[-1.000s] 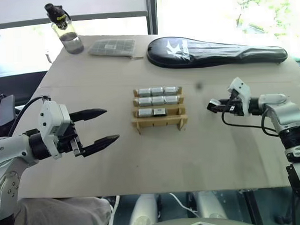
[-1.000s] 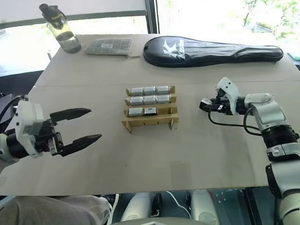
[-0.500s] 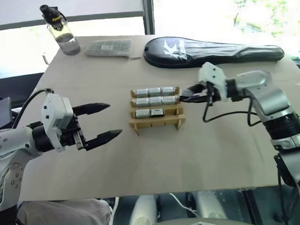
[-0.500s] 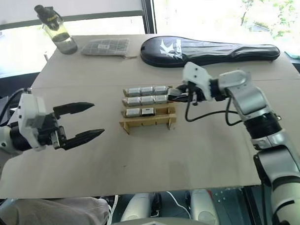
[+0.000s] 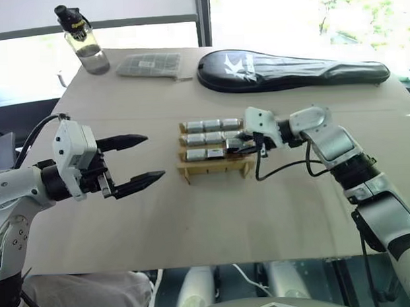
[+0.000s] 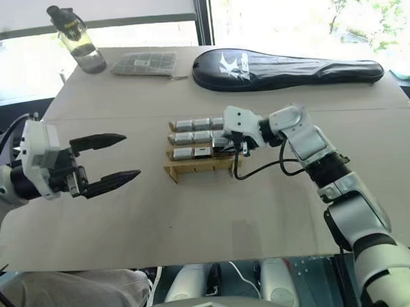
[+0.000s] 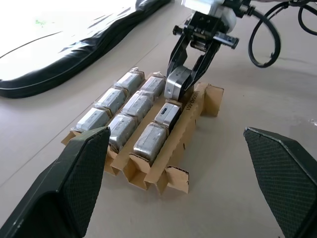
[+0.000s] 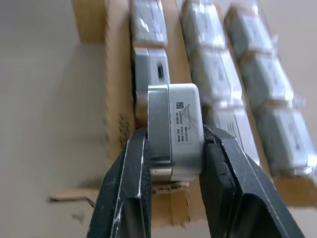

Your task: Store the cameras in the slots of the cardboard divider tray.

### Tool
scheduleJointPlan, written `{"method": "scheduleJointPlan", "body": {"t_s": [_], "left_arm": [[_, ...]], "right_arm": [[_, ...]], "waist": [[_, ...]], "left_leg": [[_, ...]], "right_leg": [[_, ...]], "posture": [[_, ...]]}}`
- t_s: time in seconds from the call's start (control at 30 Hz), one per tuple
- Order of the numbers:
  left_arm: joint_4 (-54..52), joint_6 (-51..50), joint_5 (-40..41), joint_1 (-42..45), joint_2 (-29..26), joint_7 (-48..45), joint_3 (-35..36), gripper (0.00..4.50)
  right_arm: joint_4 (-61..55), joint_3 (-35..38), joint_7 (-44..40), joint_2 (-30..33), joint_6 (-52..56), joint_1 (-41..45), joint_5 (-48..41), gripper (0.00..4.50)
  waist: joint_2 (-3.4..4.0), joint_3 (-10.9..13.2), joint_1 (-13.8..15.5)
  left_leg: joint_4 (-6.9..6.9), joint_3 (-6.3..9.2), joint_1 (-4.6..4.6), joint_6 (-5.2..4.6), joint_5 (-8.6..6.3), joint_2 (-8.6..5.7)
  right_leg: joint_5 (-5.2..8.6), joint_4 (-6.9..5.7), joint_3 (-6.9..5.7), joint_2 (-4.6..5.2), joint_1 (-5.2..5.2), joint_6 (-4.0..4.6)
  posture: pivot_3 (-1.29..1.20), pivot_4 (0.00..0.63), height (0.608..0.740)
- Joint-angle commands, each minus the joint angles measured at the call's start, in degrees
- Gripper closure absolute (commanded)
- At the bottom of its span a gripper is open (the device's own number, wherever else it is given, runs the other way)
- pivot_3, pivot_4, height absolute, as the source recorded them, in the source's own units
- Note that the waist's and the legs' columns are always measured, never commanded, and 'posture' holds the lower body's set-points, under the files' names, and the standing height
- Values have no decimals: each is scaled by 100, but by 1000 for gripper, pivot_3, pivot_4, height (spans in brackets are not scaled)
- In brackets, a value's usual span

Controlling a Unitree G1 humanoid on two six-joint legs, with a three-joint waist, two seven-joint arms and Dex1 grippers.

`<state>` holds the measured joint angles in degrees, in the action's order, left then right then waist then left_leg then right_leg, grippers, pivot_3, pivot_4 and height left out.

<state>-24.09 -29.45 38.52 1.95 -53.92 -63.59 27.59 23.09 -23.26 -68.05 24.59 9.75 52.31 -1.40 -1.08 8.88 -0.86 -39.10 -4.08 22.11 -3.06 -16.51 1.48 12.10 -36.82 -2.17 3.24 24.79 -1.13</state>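
The cardboard divider tray (image 5: 215, 168) stands at the middle of the table. Several silver-grey cameras (image 5: 214, 125) fill its back and middle rows, and two more (image 5: 205, 153) lie in the front row. My right gripper (image 5: 237, 144) is shut on another camera (image 8: 176, 131), holding it just above the right end of the front row, where a slot stands bare beside a stored camera (image 8: 151, 67). The left wrist view also shows this held camera (image 7: 177, 84) over the tray (image 7: 190, 106). My left gripper (image 5: 153, 155) hangs open to the left of the tray, holding nothing.
A water bottle (image 5: 83, 40), a flat grey packet (image 5: 151, 64) and a long black racket case (image 5: 289, 59) lie along the far edge of the table. Bare tabletop runs in front of the tray and on both sides.
My right gripper has swung left from the right side of the table to the tray's right end and rolled over, staying shut. The left gripper has stayed put.
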Motion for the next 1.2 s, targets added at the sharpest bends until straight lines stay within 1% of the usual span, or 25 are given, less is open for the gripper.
{"method": "scheduleJointPlan", "body": {"t_s": [0.03, 0.17, 0.4, 0.53, 0.6, 0.67, 0.77, 0.9, 0.93, 1.03, 1.1, 1.17, 1.2], "left_arm": [[-94, 23, 140, 24, -106, -1, 216, 0], [-104, 10, 171, -6, -120, 8, 249, 0], [-121, -21, 227, 2, -145, 30, 245, 0], [-126, -21, 242, -14, -134, 35, 224, 0], [-135, -22, 250, -17, -125, 42, 212, 0], [-137, -28, 261, -10, -124, 46, 205, 0], [-141, -24, 269, -19, -122, 44, 209, 0], [-180, -54, 315, -83, -91, 88, 255, 0], [-192, -57, 306, -125, -86, 90, 270, 0], [-306, -25, 232, -357, 20, 224, 344, 0], [-673, 186, 240, -680, 459, 488, 278, 0], [-995, 460, 118, -1140, 1035, 837, 237, 0], [-1090, 575, 71, -1328, 1270, 967, 243, 0]], "right_arm": [[153, -32, -201, 19, -252, 106, 137, 3699], [262, -22, -299, -52, -279, 135, 172, 3699], [74, -64, -627, -67, -86, 20, 107, 3699], [328, -11, -392, -147, -198, 59, 209, 3699], [364, 24, -411, -165, -211, 58, 182, 2648], [289, 87, -483, -166, -113, 47, 91, 1844], [-137, 195, -783, 9, 293, -20, -150, 378], [-795, 419, -917, 328, 746, -180, -420, 378], [-984, 476, -952, 429, 829, -259, -499, 378], [-1659, 892, -914, 761, 1323, -664, -953, 378], [-2010, 1349, -755, 1014, 1222, -1185, -1180, 378], [-2255, 1830, -515, 1373, 1157, -1881, -1227, 378], [-2313, 2073, -402, 1451, 1104, -2178, -1314, 378]], "waist": [[-1, 0, 0], [-1, -1, 6], [0, 0, 11], [0, 0, 4], [0, 0, 2], [0, 0, 3], [0, 0, 10], [2, 1, 10], [2, 1, 10], [2, 2, 16], [4, 1, 28], [3, 0, 53], [0, -1, 67]], "left_leg": [[0, 0, -3, 0, 0, 3], [0, 0, -3, 0, 0, 4], [0, 1, 0, 1, 0, 3], [5, 1, 2, 2, -1, 2], [6, 1, 1, 2, -1, 2], [5, 1, -1, 2, -1, 2], [5, 1, -2, 2, -1, 3], [5, 5, 5, 2, -1, 2], [5, 4, 6, 2, -1, 1], [7, 6, 8, 1, -2, 0], [8, 8, 9, 1, -2, 0], [12, 9, 8, 0, -3, -6], [16, 11, 11, -1, -3, -11]], "right_leg": [[0, -1, 0, -3, -2, 0], [0, -1, 0, -2, -2, 0], [0, 1, -1, 2, -3, 1], [0, 7, -2, 4, -2, 0], [0, 7, -1, 4, -2, 0], [0, 5, -1, 4, -3, 0], [0, 3, -2, 4, -3, 1], [0, 6, -6, 12, -1, 0], [0, 7, -6, 32, 0, 0], [0, 11, -11, 35, 0, 0], [0, 12, -12, 37, 0, 0], [1, 16, -9, 49, -4, -1], [0, 23, -3, 58, -5, -1]], "posture": [[0, 150, 740], [0, 150, 740], [0, 150, 740], [0, 150, 740], [0, 150, 740], [0, 150, 740], [0, 150, 740], [0, 150, 740], [0, 150, 740], [0, 150, 740], [0, 150, 740], [0, 150, 740], [0, 150, 740]]}}
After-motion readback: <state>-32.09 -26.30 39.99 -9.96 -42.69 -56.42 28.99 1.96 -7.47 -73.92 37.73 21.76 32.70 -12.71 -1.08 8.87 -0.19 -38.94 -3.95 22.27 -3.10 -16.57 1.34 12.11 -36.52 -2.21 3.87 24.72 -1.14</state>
